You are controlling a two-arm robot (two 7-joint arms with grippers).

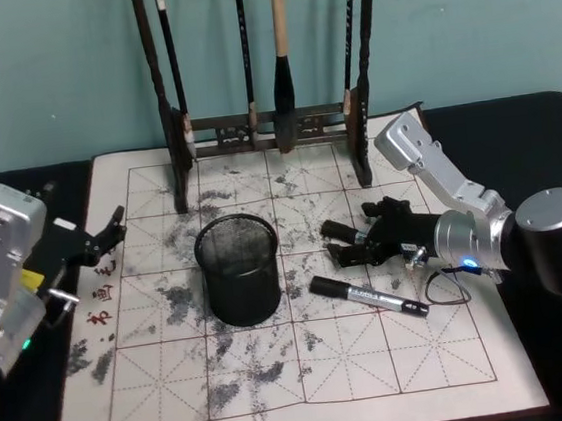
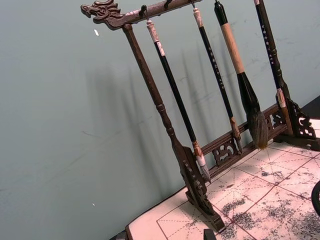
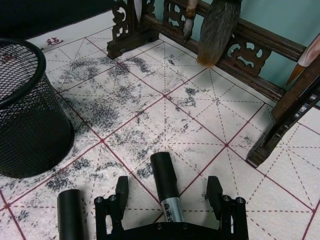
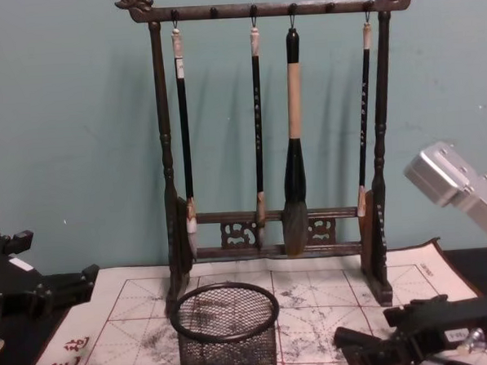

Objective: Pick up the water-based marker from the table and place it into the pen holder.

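The water-based marker (image 1: 368, 296), black-capped with a silver-grey printed barrel, lies flat on the gridded mat of the table (image 1: 310, 388), right of the pen holder (image 1: 238, 267). The pen holder is a round black wire-mesh cup standing upright near the mat's middle (image 4: 227, 330). My right gripper (image 1: 340, 244) is open just behind the marker, fingers pointing toward the holder. In the right wrist view the marker's cap (image 3: 165, 181) lies between the spread fingers (image 3: 121, 192), with the holder (image 3: 30, 110) off to one side. My left gripper (image 1: 111, 233) is parked open at the mat's left edge.
A tall dark wooden brush rack (image 1: 262, 127) with several hanging brushes stands at the back of the mat (image 4: 273, 124), behind the holder. Beside the right fingers is a black cylindrical end (image 3: 70, 212) that I cannot identify. Dark table edges surround the mat.
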